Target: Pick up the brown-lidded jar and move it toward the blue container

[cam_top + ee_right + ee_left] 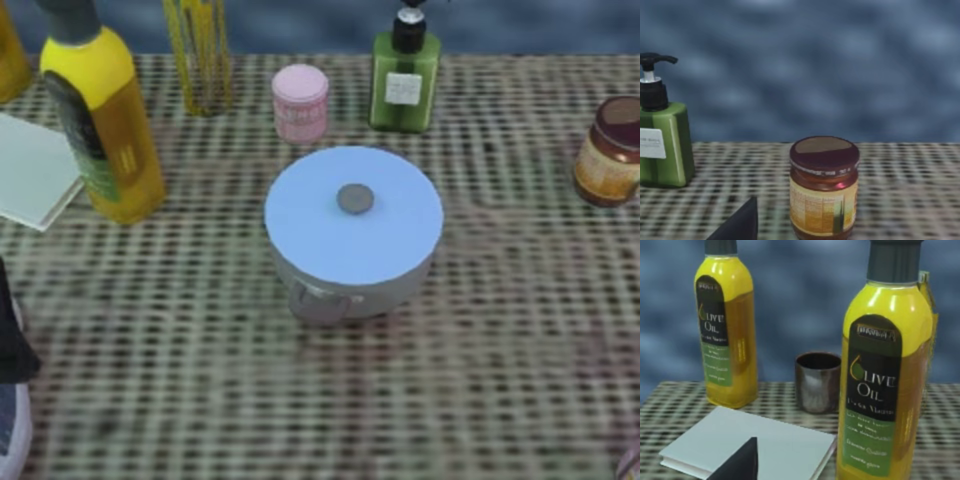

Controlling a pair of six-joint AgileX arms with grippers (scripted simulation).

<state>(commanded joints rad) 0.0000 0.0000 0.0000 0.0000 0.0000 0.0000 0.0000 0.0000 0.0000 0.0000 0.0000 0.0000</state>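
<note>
Reach step, we judge: brown-lidded jar (610, 150) untouched at desk (480, 380) right edge, well apart from blue container (352, 225). Right hand state: cannot tell. Next: close in, grip jar.

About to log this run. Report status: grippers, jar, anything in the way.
Both arms parked at near table corners, nothing held. Brown-lidded jar upright at right edge, untouched. Blue container mid-table, apart from jar. Bare mat between them, nothing in the way.

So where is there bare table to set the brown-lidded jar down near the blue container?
Bare weave lies between the blue container and the brown-lidded jar at the right edge, and across the whole near side below the container. The far side is crowded: pink-lidded jar and green pump bottle stand close behind it, olive oil bottle far-left.
</note>
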